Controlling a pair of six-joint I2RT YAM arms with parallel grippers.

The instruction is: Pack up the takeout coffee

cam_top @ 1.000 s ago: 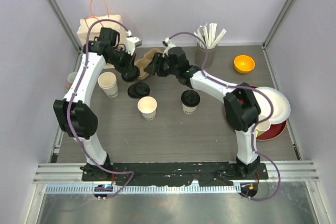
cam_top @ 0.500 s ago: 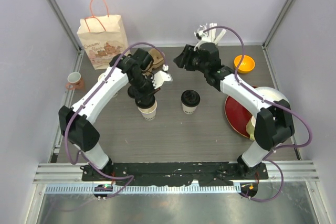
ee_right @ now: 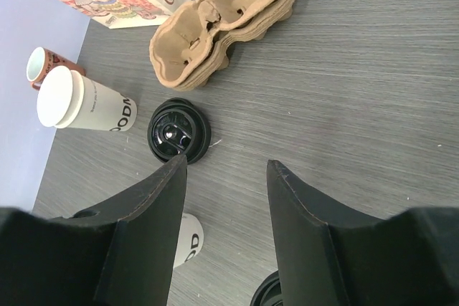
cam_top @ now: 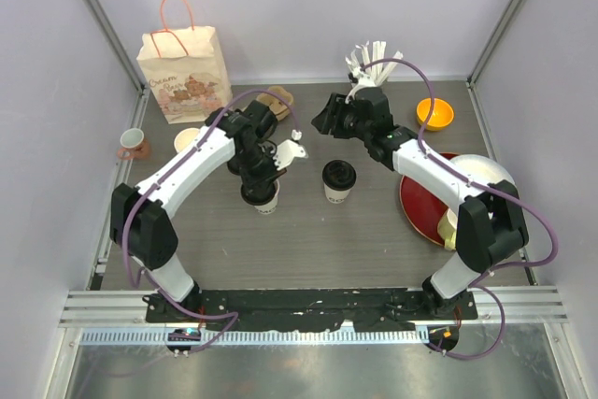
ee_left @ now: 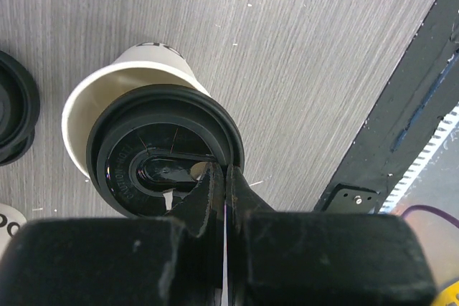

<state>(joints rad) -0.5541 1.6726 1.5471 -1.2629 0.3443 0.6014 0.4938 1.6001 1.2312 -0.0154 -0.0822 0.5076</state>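
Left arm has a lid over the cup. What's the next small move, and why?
Probably slide the black lid toward the exposed rim of the cup before pressing down. The left fingers pinch its edge, and a cream crescent of rim shows opposite them, so it looks off-centre.

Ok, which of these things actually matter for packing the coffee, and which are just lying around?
Job in hand: paper cup, black lid pinched in the left claw, lidded cup, likely the cup carriers and paper bag.
Lying about: pink mug, orange bowl, red plate, stirrers, cup stack, spare lids.
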